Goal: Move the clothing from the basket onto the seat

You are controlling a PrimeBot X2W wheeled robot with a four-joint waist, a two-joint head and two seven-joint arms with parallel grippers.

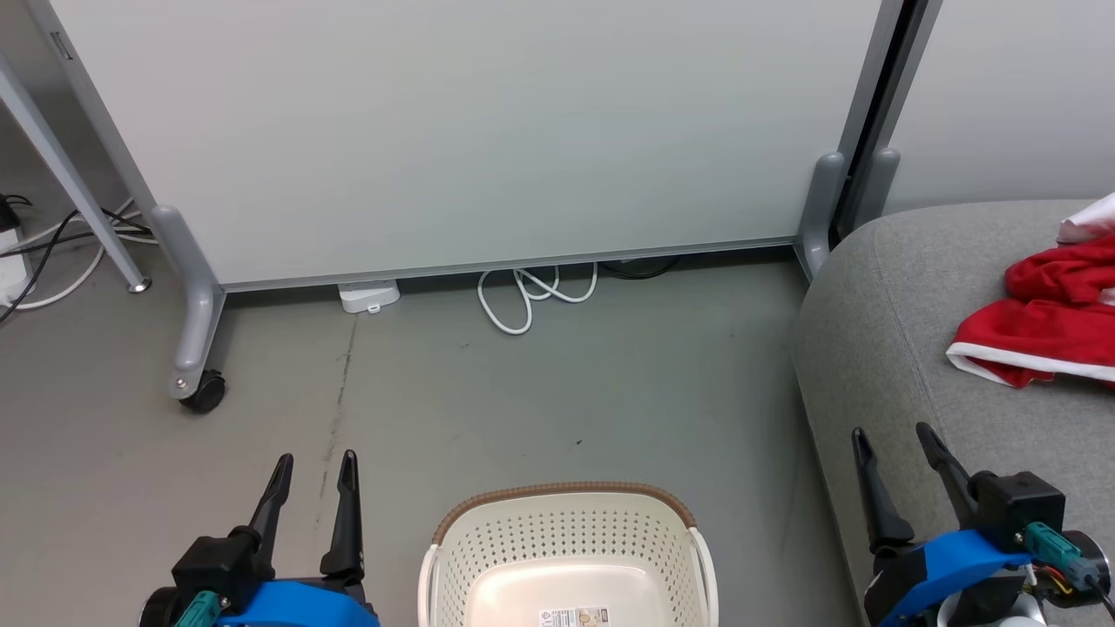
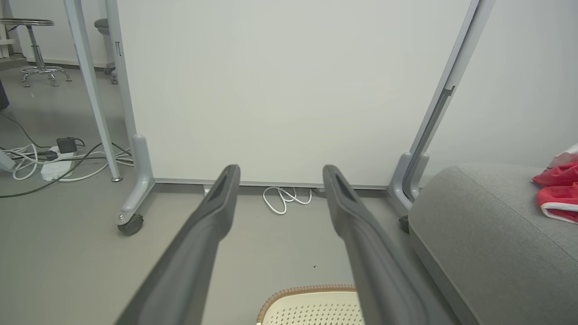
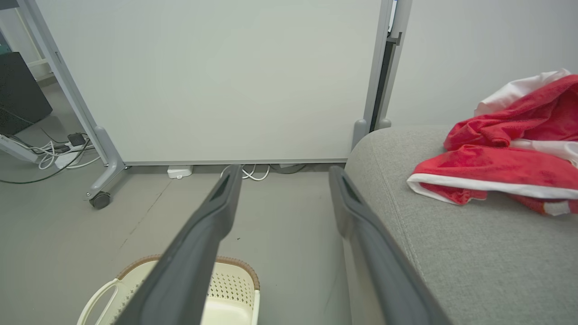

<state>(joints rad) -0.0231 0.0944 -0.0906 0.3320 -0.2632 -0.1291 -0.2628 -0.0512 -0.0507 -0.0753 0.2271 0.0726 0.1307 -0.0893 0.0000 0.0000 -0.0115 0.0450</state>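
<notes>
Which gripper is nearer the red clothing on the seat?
The right gripper: it is open by the edge of the grey seat, with the clothing ahead of it. The left gripper is on the other side of the basket.

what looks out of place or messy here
The clothing and the tangled cables on the floor: the clothing lies crumpled in a heap on the seat, not spread flat. The basket stands upright; nothing looks spilled or damaged.

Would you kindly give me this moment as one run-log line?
basket: looks empty | clothing: on seat | left gripper: open | right gripper: open
</notes>
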